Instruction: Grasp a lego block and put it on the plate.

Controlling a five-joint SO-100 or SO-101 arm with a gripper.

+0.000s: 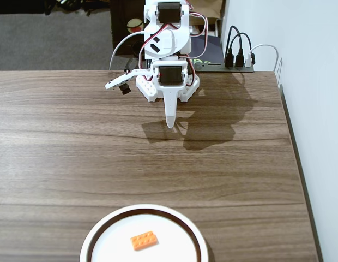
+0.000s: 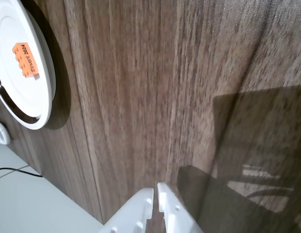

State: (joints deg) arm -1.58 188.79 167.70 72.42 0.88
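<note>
The orange lego block (image 1: 143,240) lies flat on the white plate (image 1: 103,229), which sits at the near edge of the table in the fixed view. In the wrist view the block (image 2: 26,59) shows on the plate (image 2: 41,104) at the upper left. My white gripper (image 1: 170,124) is folded back near the arm's base at the far side of the table, far from the plate. Its jaws are together and hold nothing; the fingertips enter the wrist view (image 2: 157,187) from the bottom edge.
The table is dark wood grain. A black power strip with cables (image 1: 238,59) lies at the far right by the white wall (image 1: 316,109). The table's right edge runs close to the wall. A small white round object (image 2: 1,133) shows beside the plate in the wrist view.
</note>
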